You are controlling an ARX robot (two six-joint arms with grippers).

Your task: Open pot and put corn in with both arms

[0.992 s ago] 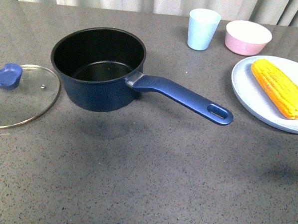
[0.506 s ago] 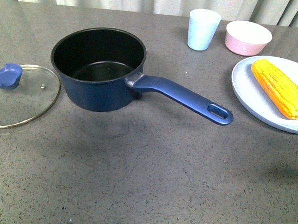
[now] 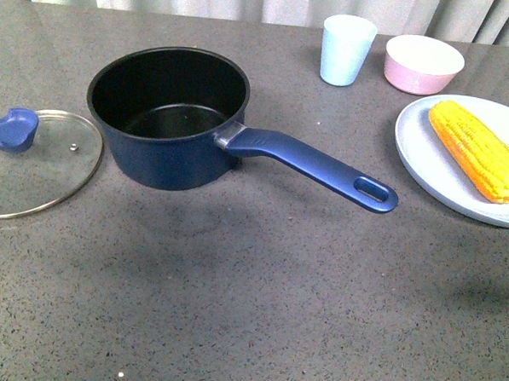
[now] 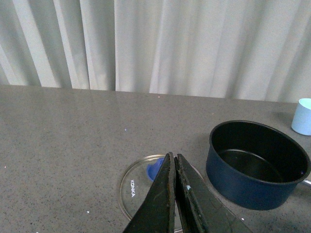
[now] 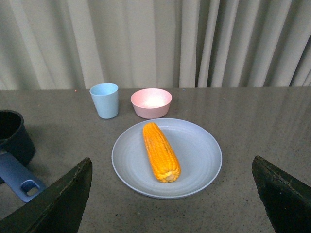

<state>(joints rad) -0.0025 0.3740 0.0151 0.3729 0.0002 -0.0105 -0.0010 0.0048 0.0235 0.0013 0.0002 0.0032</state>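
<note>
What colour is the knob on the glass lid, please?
Blue; the lid knob shows best in the front view.

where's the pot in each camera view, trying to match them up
Front view: the pot sits left of centre, open, with its handle running right.
Left wrist view: the pot is at the picture's lower right, beside the glass lid.
Right wrist view: only a slice of the pot shows at the picture's left edge, with its handle end just below.
Shared landmark: the pale blue cup, in all three.
</note>
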